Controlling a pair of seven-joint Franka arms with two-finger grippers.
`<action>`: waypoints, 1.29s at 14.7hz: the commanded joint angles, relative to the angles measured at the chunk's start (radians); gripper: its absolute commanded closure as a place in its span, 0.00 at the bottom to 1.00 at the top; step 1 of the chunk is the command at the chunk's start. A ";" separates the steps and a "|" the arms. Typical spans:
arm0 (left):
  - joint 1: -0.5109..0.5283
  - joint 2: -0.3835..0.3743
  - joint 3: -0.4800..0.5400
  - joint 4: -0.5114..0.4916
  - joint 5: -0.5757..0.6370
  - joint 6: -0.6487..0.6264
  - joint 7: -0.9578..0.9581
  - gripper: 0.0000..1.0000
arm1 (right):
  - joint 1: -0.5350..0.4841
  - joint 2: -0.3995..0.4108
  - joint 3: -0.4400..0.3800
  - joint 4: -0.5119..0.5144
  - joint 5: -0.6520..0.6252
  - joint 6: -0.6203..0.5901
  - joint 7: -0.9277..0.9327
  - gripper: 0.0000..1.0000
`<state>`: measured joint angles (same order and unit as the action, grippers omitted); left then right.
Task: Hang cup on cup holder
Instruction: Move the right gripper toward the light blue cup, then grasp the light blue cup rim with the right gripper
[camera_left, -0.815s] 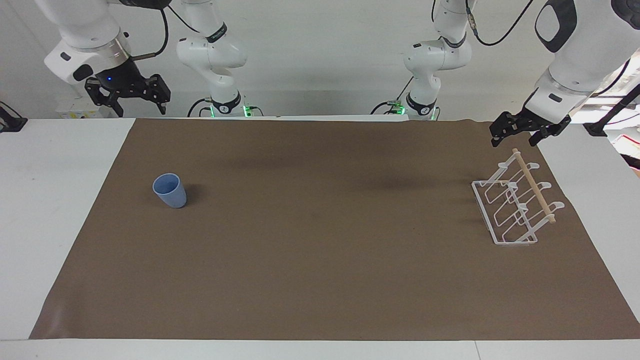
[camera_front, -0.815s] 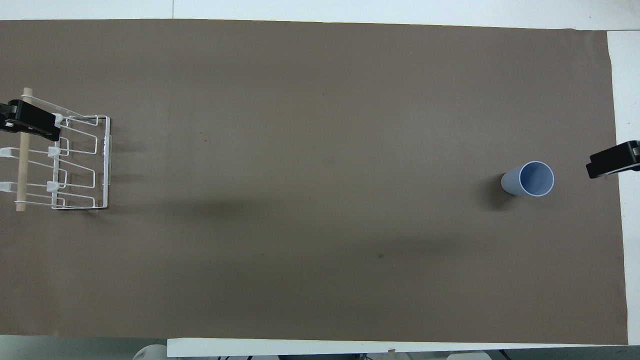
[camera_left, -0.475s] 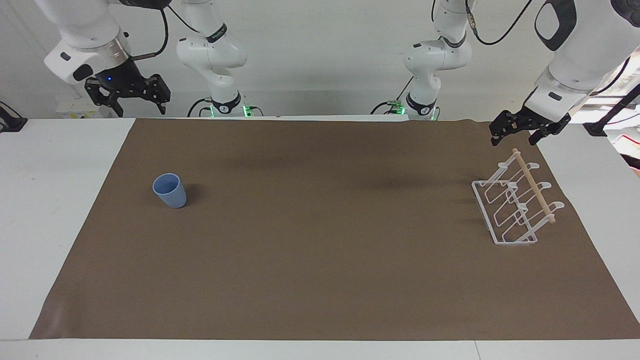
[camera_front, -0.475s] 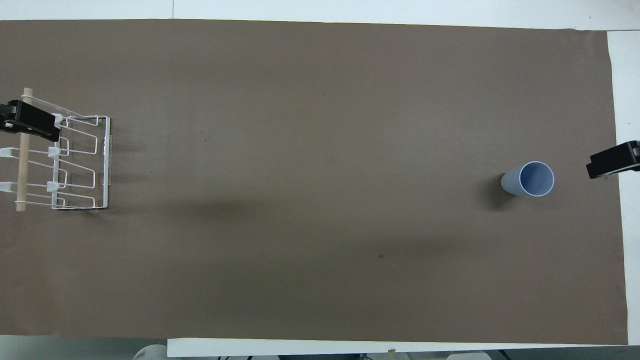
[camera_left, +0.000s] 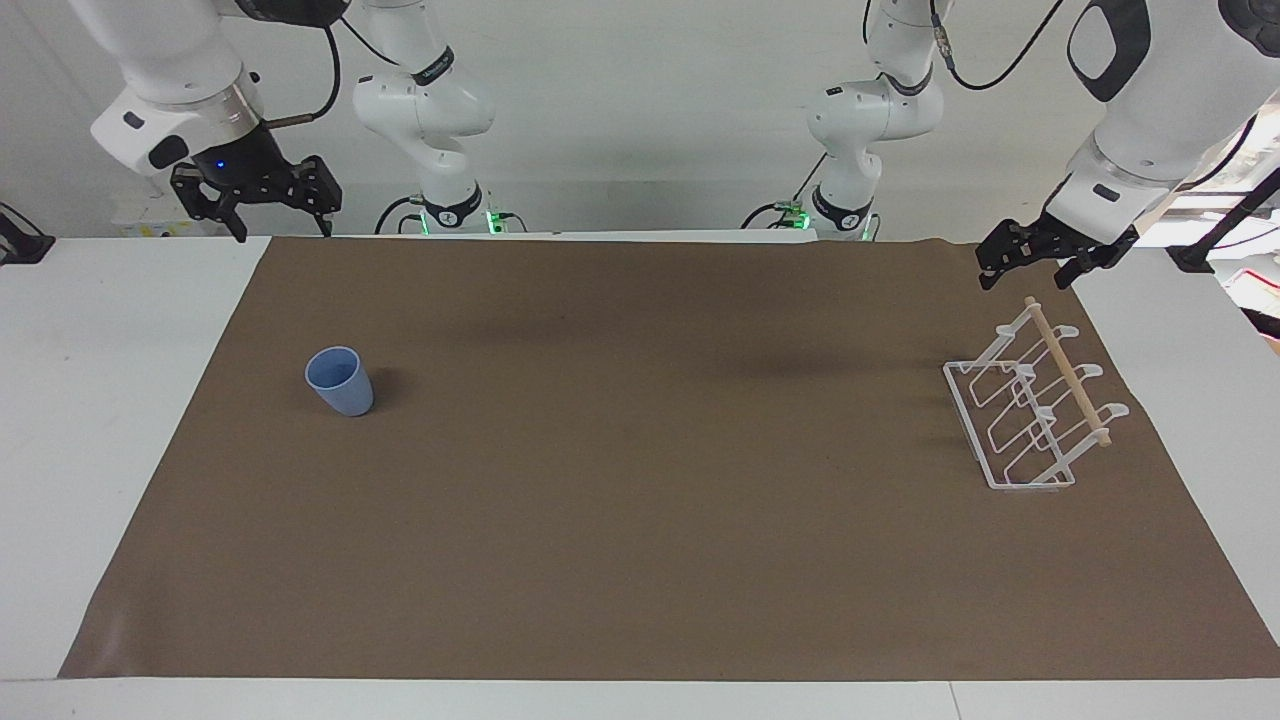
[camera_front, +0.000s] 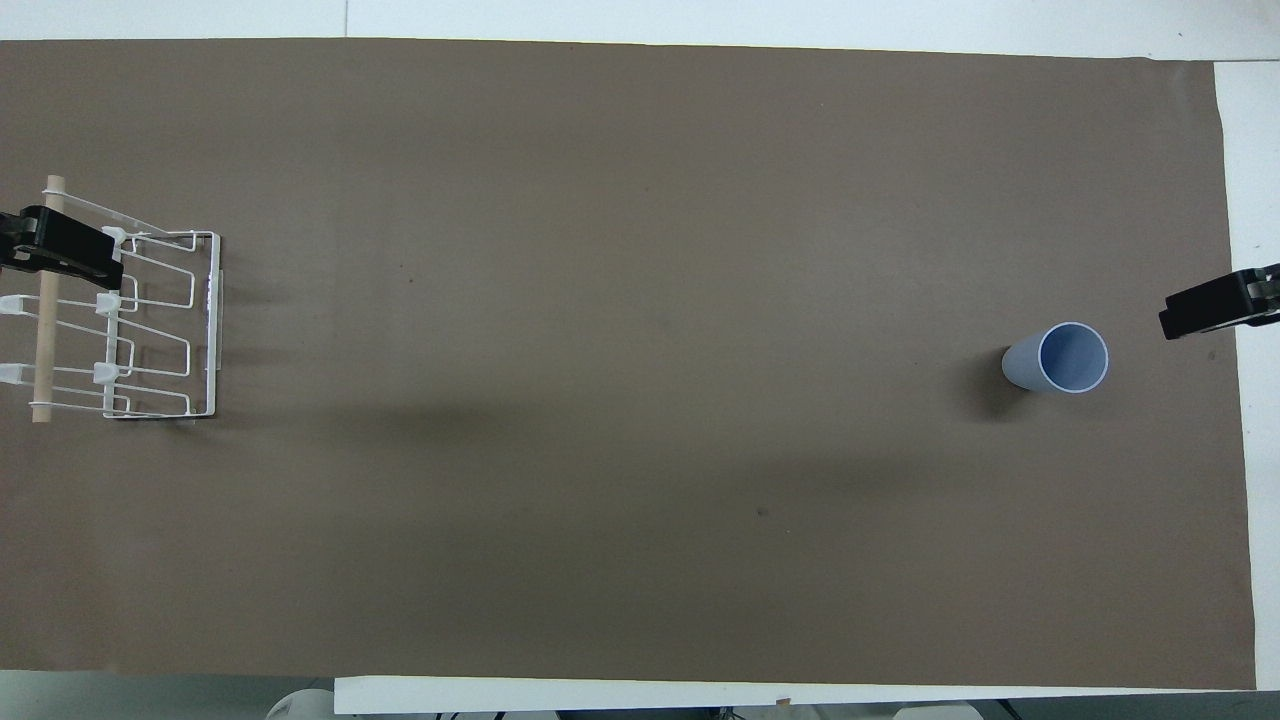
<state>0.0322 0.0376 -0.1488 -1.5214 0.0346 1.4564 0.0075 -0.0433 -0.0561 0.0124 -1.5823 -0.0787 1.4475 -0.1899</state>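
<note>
The right arm's end effector has barely moved, as the facing view shows when set against the moment before; it hangs in the air over the mat's edge at the right arm's end. In the overhead view its black tip now reaches a little farther over the brown mat and sits higher in the picture than it did. The left arm's end effector still hangs above the cup holder's wooden dowel.
</note>
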 joint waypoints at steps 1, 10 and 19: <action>0.002 -0.030 -0.001 -0.031 -0.007 -0.008 -0.009 0.00 | -0.061 -0.022 -0.012 -0.193 0.026 0.191 -0.057 0.00; 0.002 -0.032 -0.001 -0.031 -0.007 -0.016 -0.009 0.00 | -0.136 0.094 -0.014 -0.498 0.103 0.594 -0.187 0.00; 0.014 -0.032 -0.001 -0.031 -0.007 -0.018 -0.009 0.00 | -0.190 0.104 -0.014 -0.579 0.103 0.668 -0.305 0.00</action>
<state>0.0347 0.0356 -0.1473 -1.5251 0.0346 1.4448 0.0058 -0.2267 0.0635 -0.0081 -2.1107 0.0121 2.0653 -0.4618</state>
